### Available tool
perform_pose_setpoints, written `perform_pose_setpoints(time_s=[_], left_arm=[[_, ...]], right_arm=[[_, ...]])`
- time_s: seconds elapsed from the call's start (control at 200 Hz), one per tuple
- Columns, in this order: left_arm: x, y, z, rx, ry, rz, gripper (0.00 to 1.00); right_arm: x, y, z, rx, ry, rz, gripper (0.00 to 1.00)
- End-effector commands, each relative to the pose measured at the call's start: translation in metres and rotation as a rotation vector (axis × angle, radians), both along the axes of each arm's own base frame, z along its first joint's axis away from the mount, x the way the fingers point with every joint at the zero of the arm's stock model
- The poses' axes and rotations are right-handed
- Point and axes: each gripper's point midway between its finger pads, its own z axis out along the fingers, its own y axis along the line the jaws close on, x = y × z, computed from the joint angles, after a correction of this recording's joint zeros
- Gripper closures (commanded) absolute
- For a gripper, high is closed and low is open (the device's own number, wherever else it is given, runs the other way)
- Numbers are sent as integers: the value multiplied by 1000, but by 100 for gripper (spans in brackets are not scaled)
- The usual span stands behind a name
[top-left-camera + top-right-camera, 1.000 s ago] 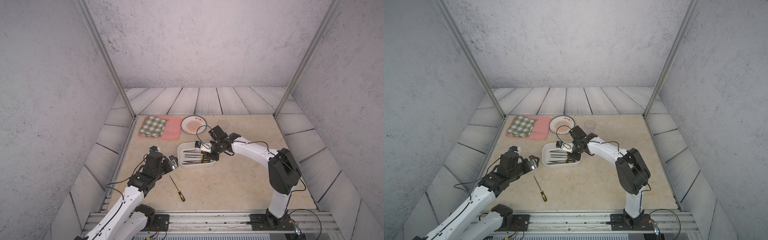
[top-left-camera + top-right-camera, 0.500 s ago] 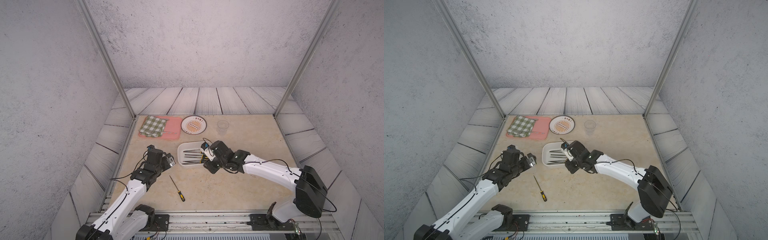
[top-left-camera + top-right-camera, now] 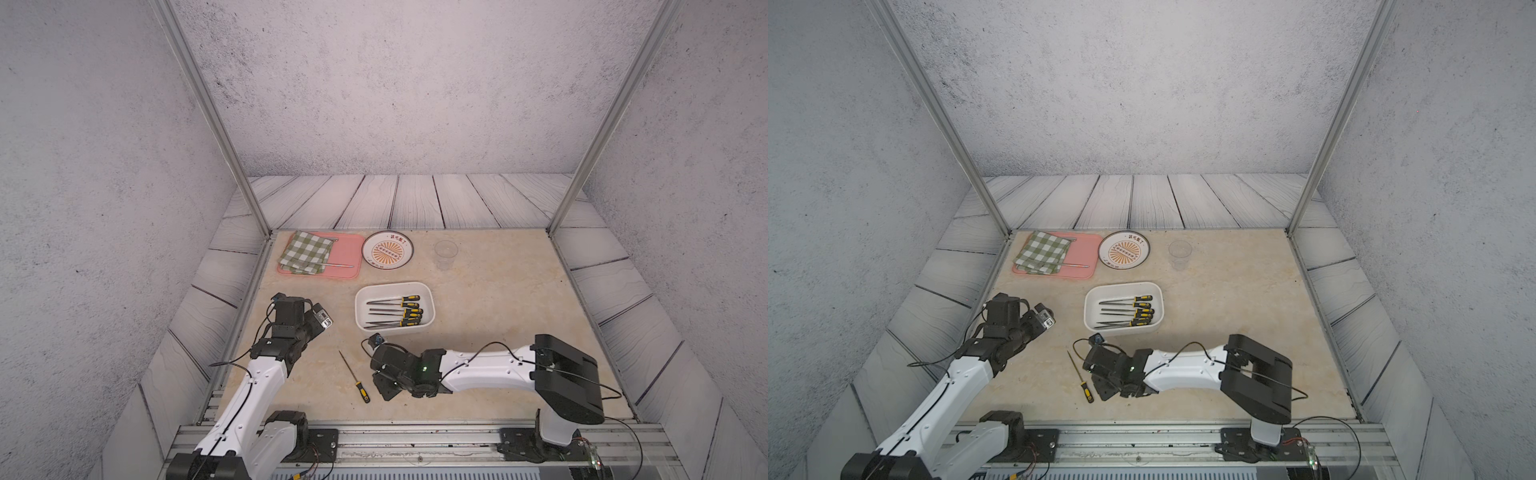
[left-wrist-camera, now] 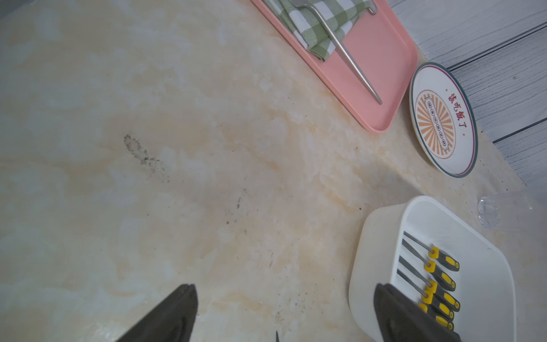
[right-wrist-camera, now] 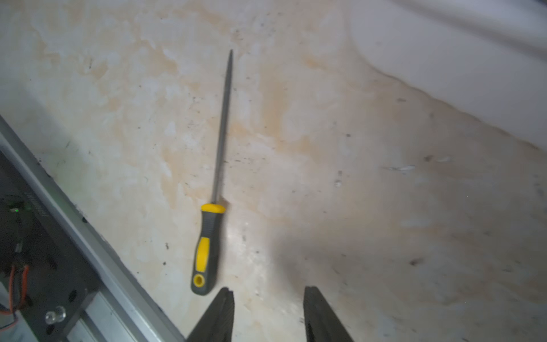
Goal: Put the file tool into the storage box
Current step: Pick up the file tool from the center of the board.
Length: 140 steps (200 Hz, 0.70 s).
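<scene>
**File tool (image 3: 354, 376) lies on the table outside the storage box (image 3: 394, 286); both grippers open and empty**

Start at the left of both top views. The left gripper (image 4: 284, 287) has its fingers hidden behind its own wrist there. Only the left wrist view shows you those fingers (image 4: 174, 314): spread wide, nothing between them, cut off by the lower edge. On the pink tray (image 3: 345, 253), upper left, a metal utensil (image 3: 338, 265) lies partly across the checked cloth (image 3: 307, 251). Its head runs out of the left wrist view's top edge. Further right, beyond the plate (image 3: 387, 251), the clear cup (image 3: 446, 253) is faint. In the left wrist view it is blurred and cut by the right edge. The right gripper (image 5: 268, 288) is a dark mass at lower centre of the top views, and you cannot separate its fingers there.

The file has a slim grey shaft tapering to a point. Its black handle carries a yellow collar, a yellow inlay and a yellow-ringed hole at the butt. It lies flat on the tabletop (image 3: 498, 311) at lower centre, below the box and clear of it, tip toward the upper left.

The right wrist view shows the right fingers (image 5: 220, 316) parted and gripping nothing. The file's butt is just beside one tip, not between them. The box there is only a blurred white wall at upper right. The top views show you several files (image 3: 392, 311) inside it, handles to the right.
</scene>
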Motion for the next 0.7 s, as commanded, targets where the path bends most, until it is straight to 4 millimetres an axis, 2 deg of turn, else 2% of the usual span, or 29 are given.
perform_pose_setpoints(time_s=[0.0, 0.13, 0.33, 0.696], left_arm=[[-8, 2, -4, -14, 3, -7, 2], [-11, 4, -8, -27, 7, 2, 2], [-10, -1, -18, -62, 16, -10, 2], [-8, -2, -21, -78, 14, -12, 2]], right_arm=[[-2, 17, 10, -3, -37, -26, 56], [-5, 26, 5, -12, -34, -13, 55], [7, 26, -10, -100, -98, -18, 55], [-4, 37, -31, -172, -109, 23, 56]])
